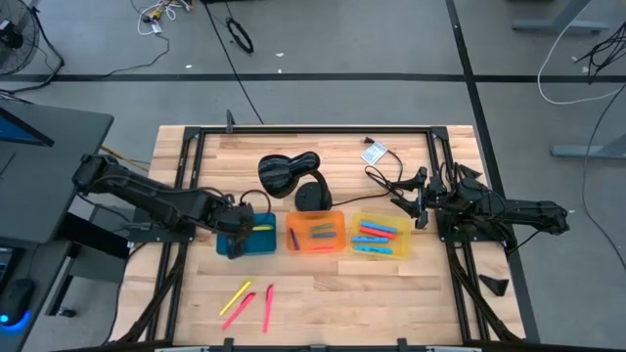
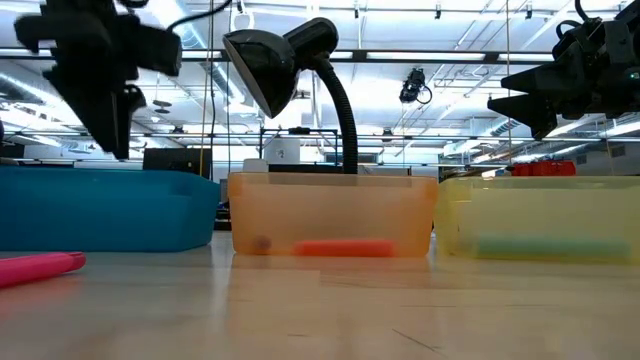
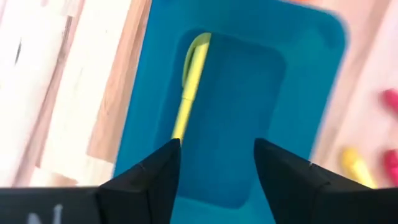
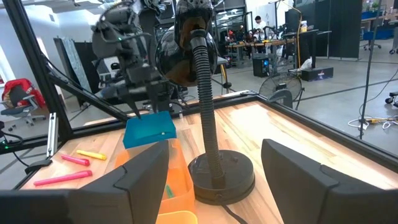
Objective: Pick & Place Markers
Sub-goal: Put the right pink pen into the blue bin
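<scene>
Wooden tabletop (image 1: 323, 288) carries three trays in a row: a blue tray (image 1: 256, 241), an orange tray (image 1: 315, 234) and a yellow tray (image 1: 381, 237), with a black lamp (image 1: 290, 174) behind them. Over the blue tray hangs the left end effector (image 3: 214, 168), its fingers apart and holding nothing; one yellow marker (image 3: 190, 84) lies inside this tray. More markers lie in the orange and yellow trays, and three loose markers (image 1: 250, 301) rest near the front edge. Beside the yellow tray waits the right end effector (image 4: 214, 168), open and empty.
</scene>
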`<state>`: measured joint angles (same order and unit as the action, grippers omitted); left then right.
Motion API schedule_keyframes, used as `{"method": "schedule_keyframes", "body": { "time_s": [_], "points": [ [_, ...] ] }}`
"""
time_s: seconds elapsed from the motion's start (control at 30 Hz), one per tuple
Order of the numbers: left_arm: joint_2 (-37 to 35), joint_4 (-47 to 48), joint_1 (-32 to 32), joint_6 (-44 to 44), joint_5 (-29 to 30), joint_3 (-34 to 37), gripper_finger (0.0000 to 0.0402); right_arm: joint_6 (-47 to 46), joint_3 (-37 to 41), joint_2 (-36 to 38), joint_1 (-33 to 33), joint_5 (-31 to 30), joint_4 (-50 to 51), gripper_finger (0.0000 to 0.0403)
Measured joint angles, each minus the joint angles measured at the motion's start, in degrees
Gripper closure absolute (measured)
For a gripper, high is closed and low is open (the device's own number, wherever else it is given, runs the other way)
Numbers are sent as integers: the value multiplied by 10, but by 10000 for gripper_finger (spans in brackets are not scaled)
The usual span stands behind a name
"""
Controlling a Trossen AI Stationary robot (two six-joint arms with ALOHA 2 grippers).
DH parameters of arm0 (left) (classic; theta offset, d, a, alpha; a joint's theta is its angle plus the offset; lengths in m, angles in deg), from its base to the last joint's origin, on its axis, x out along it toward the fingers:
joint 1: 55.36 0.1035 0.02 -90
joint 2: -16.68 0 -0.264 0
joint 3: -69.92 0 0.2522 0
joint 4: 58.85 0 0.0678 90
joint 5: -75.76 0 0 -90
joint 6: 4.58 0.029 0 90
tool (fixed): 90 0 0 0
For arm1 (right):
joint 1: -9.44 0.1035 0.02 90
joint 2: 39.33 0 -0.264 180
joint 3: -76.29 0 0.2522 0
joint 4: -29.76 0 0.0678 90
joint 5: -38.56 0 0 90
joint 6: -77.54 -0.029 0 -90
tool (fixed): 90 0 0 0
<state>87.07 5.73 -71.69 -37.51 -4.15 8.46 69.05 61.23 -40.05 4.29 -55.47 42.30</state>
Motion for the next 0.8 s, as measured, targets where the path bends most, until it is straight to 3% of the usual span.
{"method": "schedule_keyframes", "body": {
  "time_s": [0.3,0.53,0.8],
  "points": [
    [0,49,-54,-226,7,-63,208,0,0,0,0,0,0,144],
    [0,75,-69,-415,-9,-71,214,0,0,0,0,0,0,144],
    [0,76,-60,-539,-49,-71,214,0,0,0,0,0,0,144]
  ]
}}
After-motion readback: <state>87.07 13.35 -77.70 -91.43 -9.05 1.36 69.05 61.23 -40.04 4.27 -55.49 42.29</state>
